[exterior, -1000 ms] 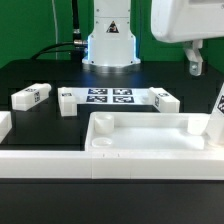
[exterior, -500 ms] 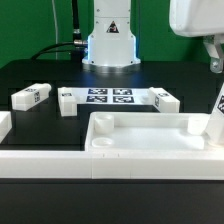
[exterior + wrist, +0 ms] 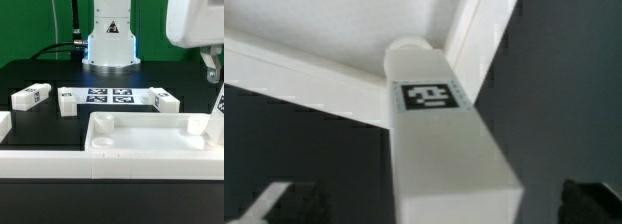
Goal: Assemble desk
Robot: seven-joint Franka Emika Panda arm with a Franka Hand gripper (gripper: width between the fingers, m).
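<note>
Your stock — top [image 3: 150,155]: foreground, rim up. Upright leg [image 3: 217,115]: stands at the top's corner on the exterior view's right, tag showing. Loose legs [image 3: 32,97]: lying beside the marker board [image 3: 110,97]. Claw [image 3: 209,68]: over the upright leg — released, fingers wide either side, nothing held.

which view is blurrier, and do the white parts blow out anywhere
Wrist view: soft all over; the leg sits close to the lens, and its tag is smeared, though still legible as a square marker. Exterior view: sharper; the desk top is bright and nearly washed out against the black table, with faint shading inside its rim; the gripper hangs near the frame's edge.
</note>
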